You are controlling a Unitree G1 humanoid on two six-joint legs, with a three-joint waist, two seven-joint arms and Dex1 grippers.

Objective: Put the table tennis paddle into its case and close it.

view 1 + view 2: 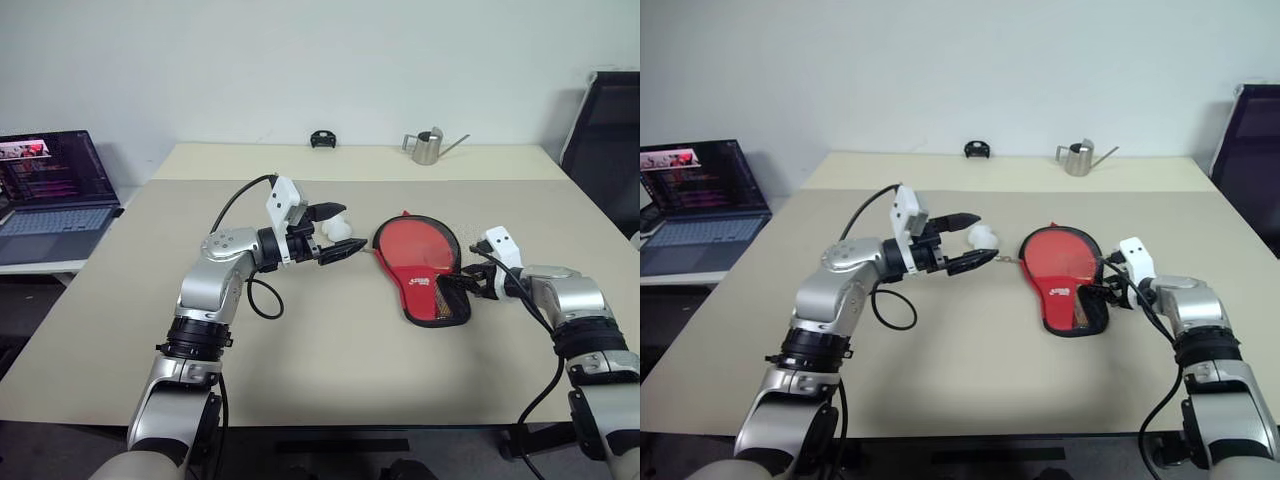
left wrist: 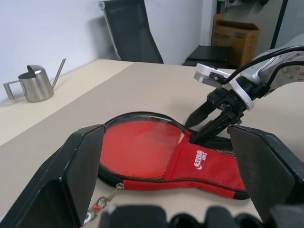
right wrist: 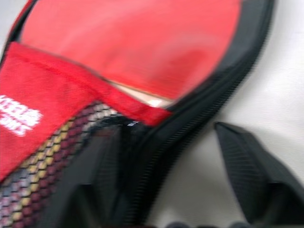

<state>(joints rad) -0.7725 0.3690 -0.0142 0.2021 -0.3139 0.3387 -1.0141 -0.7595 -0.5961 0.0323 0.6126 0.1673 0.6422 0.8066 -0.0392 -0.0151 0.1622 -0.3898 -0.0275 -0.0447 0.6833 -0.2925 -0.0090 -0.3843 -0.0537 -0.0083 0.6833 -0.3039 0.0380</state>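
Paddle (image 2: 140, 142) lies inside the unzipped case (image 2: 209, 164); right gripper (image 2: 202, 124) straddles its edge half-closed, left gripper (image 1: 340, 235) gapes empty.

One paddle (image 1: 412, 243), one case (image 1: 437, 295), one watering can (image 1: 427, 146), one laptop (image 1: 52, 195)

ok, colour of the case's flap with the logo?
Red with a white logo, edged in black; the case shows it best in the left wrist view.

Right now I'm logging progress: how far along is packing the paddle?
Done: the paddle lies inside the case. In hand: the right gripper sits at the case's open edge; the left gripper hovers open. Left: zipping it shut.
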